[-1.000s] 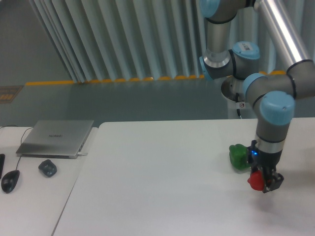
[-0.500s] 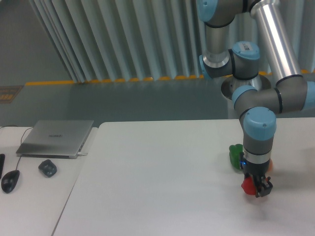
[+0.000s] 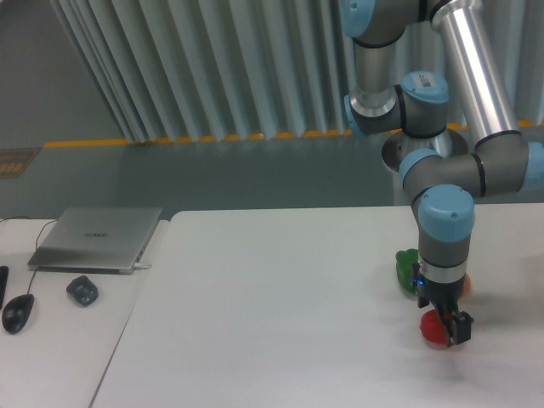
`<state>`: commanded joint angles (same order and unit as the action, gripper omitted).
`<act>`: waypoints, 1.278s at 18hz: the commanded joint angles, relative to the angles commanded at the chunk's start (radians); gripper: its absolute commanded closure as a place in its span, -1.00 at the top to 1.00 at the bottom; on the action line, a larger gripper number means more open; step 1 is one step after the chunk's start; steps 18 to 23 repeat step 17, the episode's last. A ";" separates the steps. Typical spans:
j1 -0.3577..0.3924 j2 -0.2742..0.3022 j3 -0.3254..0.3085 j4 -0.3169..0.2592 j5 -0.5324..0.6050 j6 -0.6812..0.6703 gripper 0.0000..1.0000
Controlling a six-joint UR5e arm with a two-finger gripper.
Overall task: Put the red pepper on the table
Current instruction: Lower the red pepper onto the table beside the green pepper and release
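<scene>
The gripper (image 3: 448, 326) is clamped on the red pepper (image 3: 434, 327), which is over the near right part of the table (image 3: 255, 323); whether it is touching the white top or not, from this angle I cannot tell for sure. Just beyond it, on the far side, the green pepper (image 3: 406, 269) rests on the table, partly hidden by the arm (image 3: 446, 229), and a small orange ball (image 3: 464, 286) peeks out at the right of the wrist. The step in hand seems to be the release. To do it well, the pepper should rest its weight on the table before the fingers part, since a rounded, glossy thing dropped even slightly may roll. The fingers should open fully, and the arm should lift straight up so it neither drags the red pepper nor knocks the green one close behind.
</scene>
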<state>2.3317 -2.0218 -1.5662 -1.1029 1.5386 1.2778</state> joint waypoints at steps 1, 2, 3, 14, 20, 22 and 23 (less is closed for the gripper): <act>0.000 0.002 0.002 0.000 0.000 0.000 1.00; -0.002 0.005 0.003 0.002 0.008 -0.002 1.00; -0.002 0.006 0.012 0.000 0.027 -0.002 1.00; -0.006 0.035 0.054 -0.002 0.063 0.011 1.00; -0.006 0.037 0.057 -0.002 0.063 0.011 1.00; -0.006 0.037 0.057 -0.002 0.063 0.011 1.00; -0.006 0.037 0.057 -0.002 0.063 0.011 1.00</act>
